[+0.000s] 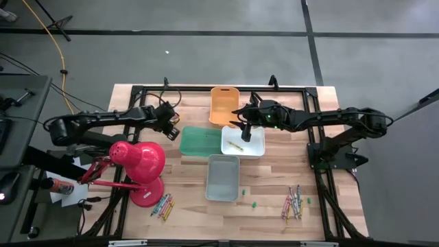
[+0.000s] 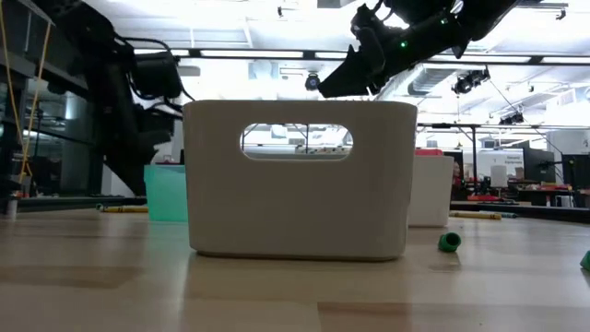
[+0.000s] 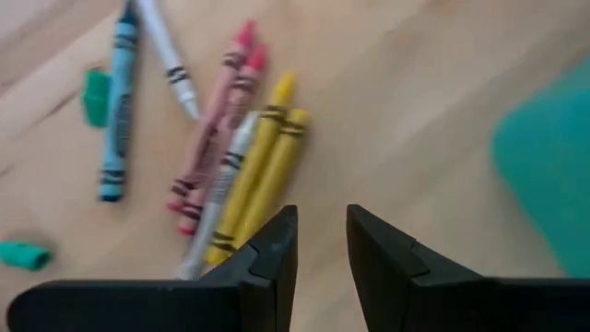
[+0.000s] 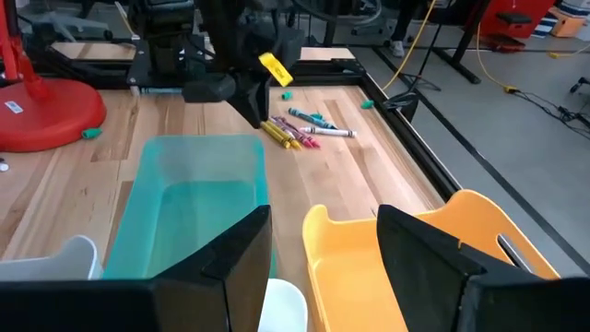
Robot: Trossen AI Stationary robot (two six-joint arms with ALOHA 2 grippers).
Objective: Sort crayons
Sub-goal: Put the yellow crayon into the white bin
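left gripper [image 3: 321, 242]: jaws parted a little, nothing between them, poised over a crayon cluster [image 3: 230, 166] at the frame's centre-left in its wrist view.
right gripper [image 4: 323, 244]: half open, empty, over the white bin [image 1: 243, 140] at centre of the high view.
crayons [image 1: 293, 202]: more loose lower right and lower left.
tip: open wider, isolate one yellow crayon [image 3: 263, 171], grip mid-length.
risk: neighbours touch; may drag two.

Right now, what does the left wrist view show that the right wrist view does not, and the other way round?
Only the left wrist view: the left gripper seen from close, open, with nothing between its fingers. Only the right wrist view: the orange bin, the red lamp base and the open right gripper. Both: the crayons lying together on the table, and the teal bin.
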